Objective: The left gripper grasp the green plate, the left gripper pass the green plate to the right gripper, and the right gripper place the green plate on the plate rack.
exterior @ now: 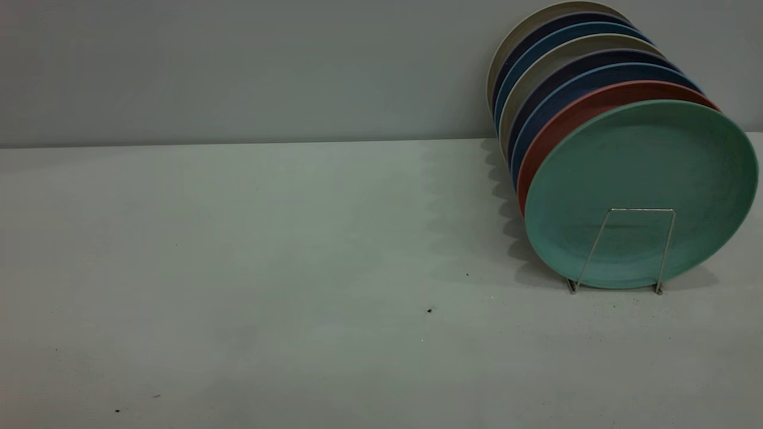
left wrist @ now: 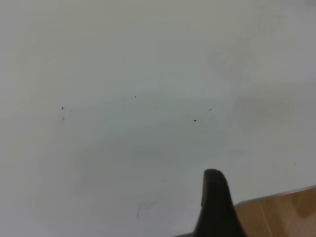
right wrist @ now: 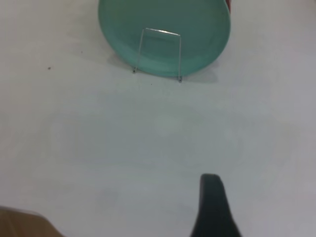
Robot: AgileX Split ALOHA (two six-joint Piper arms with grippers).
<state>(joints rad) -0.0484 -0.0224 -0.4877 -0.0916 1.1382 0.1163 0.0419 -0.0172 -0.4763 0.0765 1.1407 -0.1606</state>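
The green plate point(exterior: 641, 167) stands upright at the front of a row of plates in the plate rack point(exterior: 641, 209), at the table's right. It leans behind the rack's front wire loop. Both grippers are out of the exterior view. In the right wrist view, the green plate point(right wrist: 163, 15) and the rack's loop point(right wrist: 161, 31) lie well ahead of my right gripper point(right wrist: 212, 197), which holds nothing I can see. In the left wrist view, my left gripper point(left wrist: 216, 197) hangs over bare table, with no plate near it.
Behind the green plate stand a salmon-pink plate point(exterior: 572, 116), several blue plates point(exterior: 566, 83) and beige ones point(exterior: 536, 24). A grey wall runs behind the table. Wood shows past the table's edge in the left wrist view point(left wrist: 281, 212) and the right wrist view point(right wrist: 19, 224).
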